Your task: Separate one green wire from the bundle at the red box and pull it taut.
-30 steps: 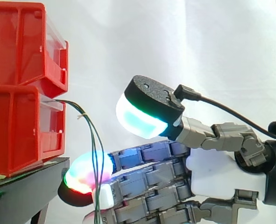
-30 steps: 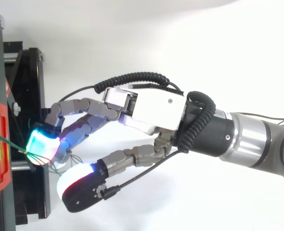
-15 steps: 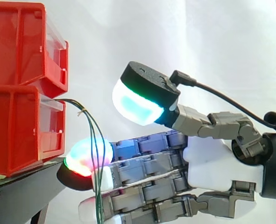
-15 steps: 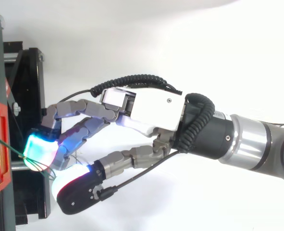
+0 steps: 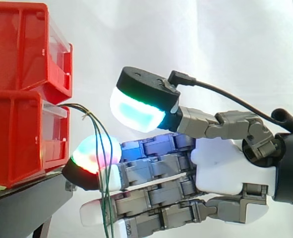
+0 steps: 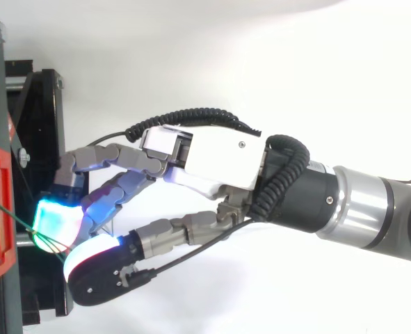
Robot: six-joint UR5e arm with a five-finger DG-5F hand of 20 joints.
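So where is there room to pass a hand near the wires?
Free: the space above the thumb of the hand, right of the upper red bin. Crowded: between the lower red bin and the fingers, where the green wires hang beside the black stand.

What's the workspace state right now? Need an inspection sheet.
Surface: black stand carries the bins.
Job's things: two red bins, stacked; green wires come out of the lower bin's front.
Clutter: nothing seen.
Hand: hand partly closed, fingers bent and level at the wires, thumb pad raised above them and apart.
Cables: green wires hang slack, running down across the fingertips; none pulled taut.
Surroundings: white curtain behind.
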